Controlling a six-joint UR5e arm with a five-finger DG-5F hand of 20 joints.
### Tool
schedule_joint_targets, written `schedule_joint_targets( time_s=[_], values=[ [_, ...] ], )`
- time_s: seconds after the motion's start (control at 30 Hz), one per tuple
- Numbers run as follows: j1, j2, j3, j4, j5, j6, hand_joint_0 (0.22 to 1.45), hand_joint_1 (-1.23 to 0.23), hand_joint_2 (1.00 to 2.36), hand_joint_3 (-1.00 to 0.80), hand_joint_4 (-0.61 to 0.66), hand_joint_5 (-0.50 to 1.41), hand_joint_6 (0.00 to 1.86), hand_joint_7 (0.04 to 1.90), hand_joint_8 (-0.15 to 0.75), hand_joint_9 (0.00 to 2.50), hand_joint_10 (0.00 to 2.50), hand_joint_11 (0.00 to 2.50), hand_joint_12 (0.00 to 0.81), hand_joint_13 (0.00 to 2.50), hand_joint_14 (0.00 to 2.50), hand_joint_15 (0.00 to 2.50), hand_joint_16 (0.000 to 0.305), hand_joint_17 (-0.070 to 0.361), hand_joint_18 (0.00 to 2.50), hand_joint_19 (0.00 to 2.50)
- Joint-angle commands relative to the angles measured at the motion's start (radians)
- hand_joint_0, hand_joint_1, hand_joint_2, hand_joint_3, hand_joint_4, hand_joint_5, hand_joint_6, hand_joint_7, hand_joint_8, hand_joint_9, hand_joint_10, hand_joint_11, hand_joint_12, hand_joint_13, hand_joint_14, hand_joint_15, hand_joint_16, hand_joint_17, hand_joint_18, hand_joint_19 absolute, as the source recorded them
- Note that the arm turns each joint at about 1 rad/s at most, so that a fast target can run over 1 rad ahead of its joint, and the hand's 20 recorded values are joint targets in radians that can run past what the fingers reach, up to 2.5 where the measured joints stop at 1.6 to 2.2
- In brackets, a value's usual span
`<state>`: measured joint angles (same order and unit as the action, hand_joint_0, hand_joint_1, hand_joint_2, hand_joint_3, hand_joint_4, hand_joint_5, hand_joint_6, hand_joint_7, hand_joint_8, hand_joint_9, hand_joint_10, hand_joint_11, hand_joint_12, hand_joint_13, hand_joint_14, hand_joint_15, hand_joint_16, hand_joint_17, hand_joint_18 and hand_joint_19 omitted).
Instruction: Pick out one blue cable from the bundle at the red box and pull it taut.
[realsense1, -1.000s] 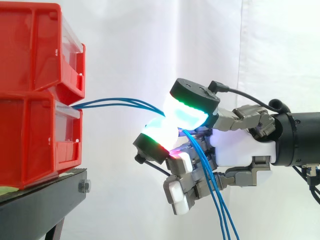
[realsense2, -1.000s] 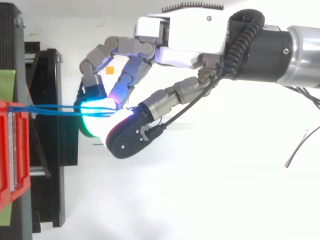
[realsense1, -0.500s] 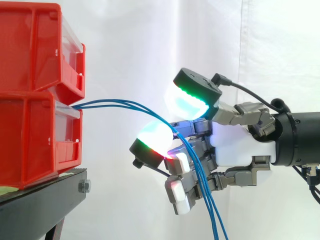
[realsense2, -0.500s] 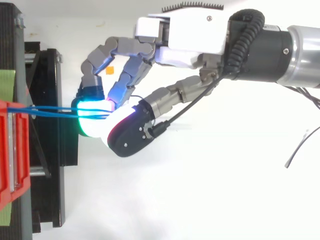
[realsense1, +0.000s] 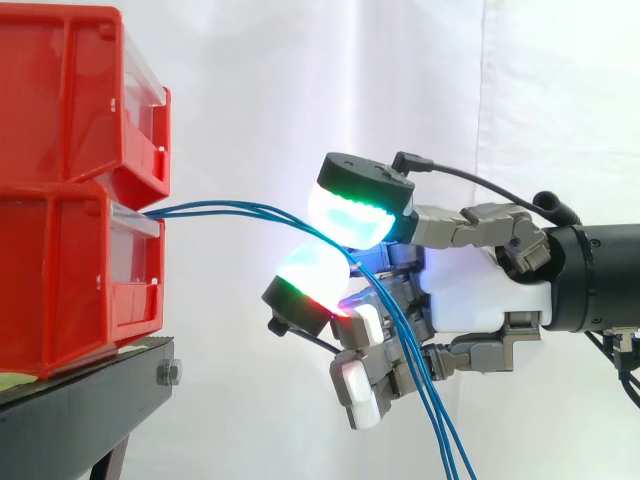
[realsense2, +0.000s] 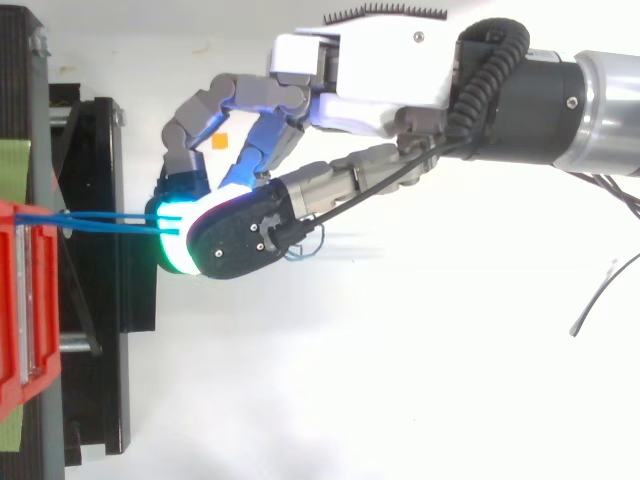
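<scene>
The hand (realsense1: 470, 300) has its fingers (realsense1: 350, 215) clamped on the blue cables (realsense1: 225, 207) between them, to tension against the red box (realsense1: 70, 270) beyond

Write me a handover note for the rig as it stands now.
Hand: shut on the cables, pinched between its pads.
Cables: run from the lower bin in a shallow arc to the hand, then hang down past the palm.
Done: cables grasped together.
Left: single out one of them and pull it taut; none looks taut.
</scene>
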<state>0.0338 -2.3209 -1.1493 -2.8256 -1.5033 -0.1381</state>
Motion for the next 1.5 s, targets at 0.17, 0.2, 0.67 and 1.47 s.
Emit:
schedule_joint_targets(
  time_s=[0.17, 0.2, 0.67, 1.47],
  values=[
    [0.0, 0.0, 0.0, 0.0, 0.002, 0.0, 0.63, -0.75, 1.03, -0.17, -0.01, -0.16, 0.94, 1.17, 0.206, 1.03, 0.03, 0.83, 0.297, 0.96, 0.02, 0.65, 0.045, 0.101, 0.69, 0.66],
    [0.0, 0.0, -0.001, 0.0, 0.0, 0.0, 0.65, -0.77, 1.03, -0.19, -0.02, -0.16, 0.94, 1.18, 0.202, 1.03, 0.03, 0.84, 0.293, 0.96, 0.02, 0.65, 0.045, 0.101, 0.69, 0.66],
    [0.0, 0.0, -0.001, 0.0, 0.002, 0.002, 0.78, -0.84, 1.01, -0.43, -0.12, -0.18, 0.97, 1.28, 0.194, 1.04, 0.03, 0.82, 0.279, 0.98, 0.03, 0.64, 0.042, 0.094, 0.71, 0.64],
    [-0.002, 0.0, 0.0, 0.0, 0.002, 0.017, 0.74, -0.84, 1.0, -0.5, -0.11, -0.17, 0.97, 1.33, 0.197, 1.09, 0.03, 0.83, 0.279, 1.0, 0.02, 0.63, 0.04, 0.09, 0.73, 0.61]
  ],
)
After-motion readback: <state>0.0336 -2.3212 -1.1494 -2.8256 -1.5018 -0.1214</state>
